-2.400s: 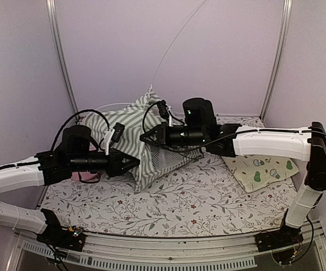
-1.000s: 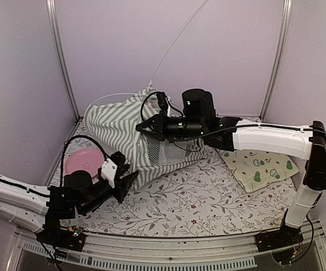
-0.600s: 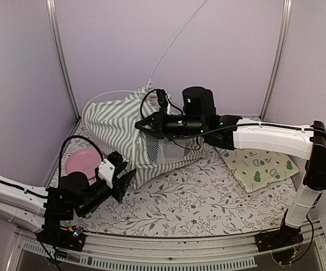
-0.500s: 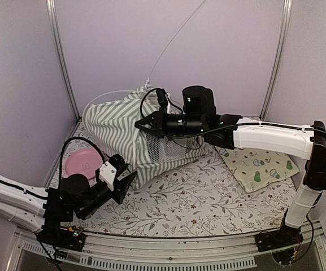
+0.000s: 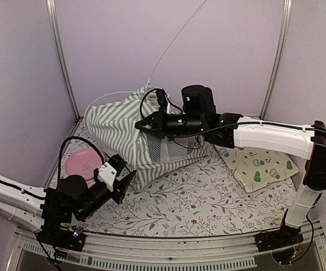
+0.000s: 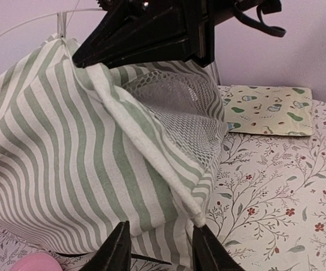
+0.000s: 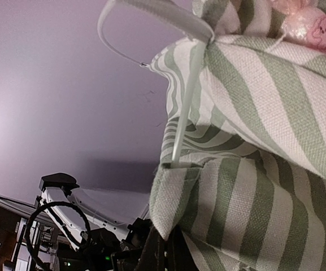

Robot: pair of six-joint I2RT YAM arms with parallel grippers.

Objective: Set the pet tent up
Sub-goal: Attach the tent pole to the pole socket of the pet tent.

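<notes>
The pet tent (image 5: 117, 132) slumps centre-left of the top view, right gripper (image 5: 140, 125) pinched shut on its upper seam, so left gripper (image 5: 129, 179), jaws apart just below the lower corner, should prob. nip that hem squarely & pull outward.

Layout as found:

- The pet tent (image 5: 114, 132) stands at the back left of the table (image 5: 208, 203), close to the rear wall.
- The bowl (image 5: 82, 164) lies on the table at the tent's left front. I cannot tell whether it touches the tent's base.
- The mat (image 5: 261, 172) lies flat on the table to the tent's right, near the right wall.
- A pole (image 5: 177, 36) rises from the tent's top toward the upper right.
- My right gripper (image 5: 141, 125) reaches in from the right and pinches the tent's upper front edge.
- My left gripper (image 5: 127, 182) sits low, just before the tent's near corner and right of the bowl, jaws apart.
</notes>
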